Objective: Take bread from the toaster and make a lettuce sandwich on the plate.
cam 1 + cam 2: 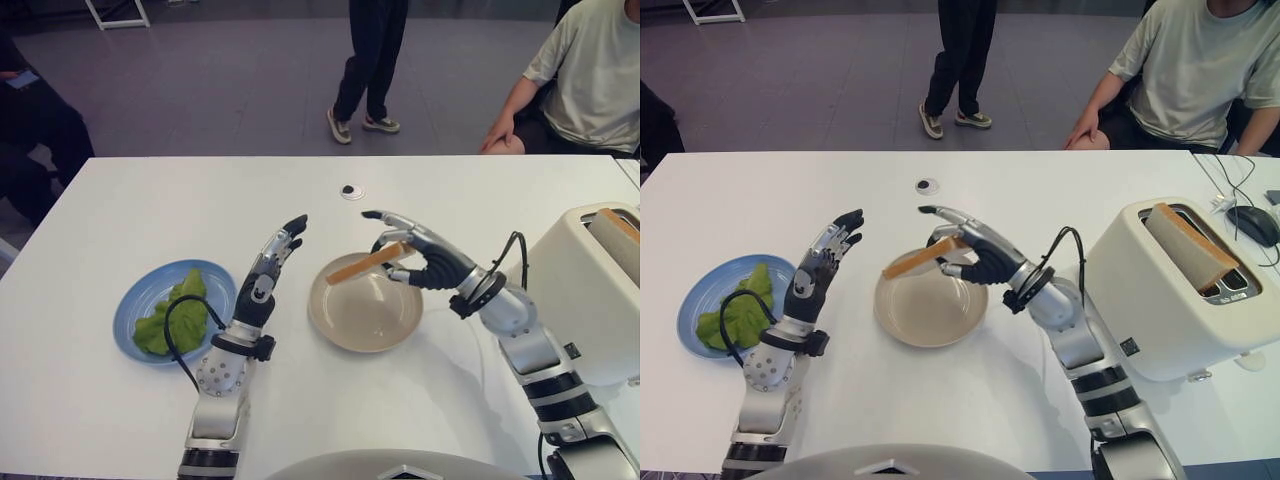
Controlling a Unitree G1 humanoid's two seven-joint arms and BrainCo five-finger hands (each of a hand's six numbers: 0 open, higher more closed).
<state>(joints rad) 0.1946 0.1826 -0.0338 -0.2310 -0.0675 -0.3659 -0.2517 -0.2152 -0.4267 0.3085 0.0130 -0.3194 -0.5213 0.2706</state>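
left eye view: right robot hand (425, 262) closed on bread slice (365, 265); slice tilted, held above far side of beige plate (372, 346). left robot hand (268, 272) open, fingers extended, holding nothing, raised over worktop (150, 200) between beige plate and blue plate (138, 293). lettuce (172, 315) lies in blue plate.

right eye view: white toaster (1160, 315) on worktop at right; second slice (1188, 245) protrudes from its slot, well apart from right robot hand.
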